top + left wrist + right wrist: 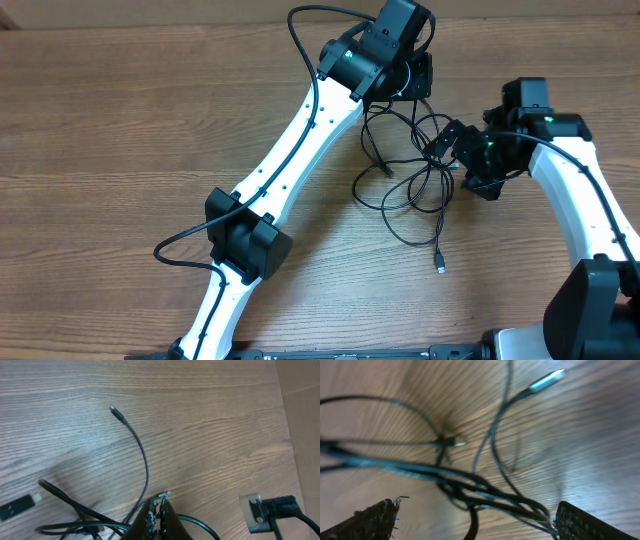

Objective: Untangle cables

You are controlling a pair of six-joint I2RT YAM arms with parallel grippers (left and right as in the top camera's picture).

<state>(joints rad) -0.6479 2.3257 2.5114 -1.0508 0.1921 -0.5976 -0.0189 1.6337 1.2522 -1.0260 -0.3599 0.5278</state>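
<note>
The cables [410, 175] lie in a tangled heap of thin black loops at centre right of the table, with one plug end [440, 266] trailing toward the front. My left gripper [398, 88] is over the heap's far edge. In the left wrist view its fingers [160, 504] are pressed together on a cable strand, and another cable end [117, 412] curves away on the wood. My right gripper [447, 147] is at the heap's right side. In the right wrist view its fingers [475, 520] are wide apart with a bundle of strands [485, 485] between them and a silver plug [547, 380] beyond.
The wooden table [120, 120] stretches to the left. My left arm [290, 160] crosses it diagonally from the front. A metal plug on a thick black wire [260, 510] shows to the right of my left fingers, and a black plug [17, 506] to their left.
</note>
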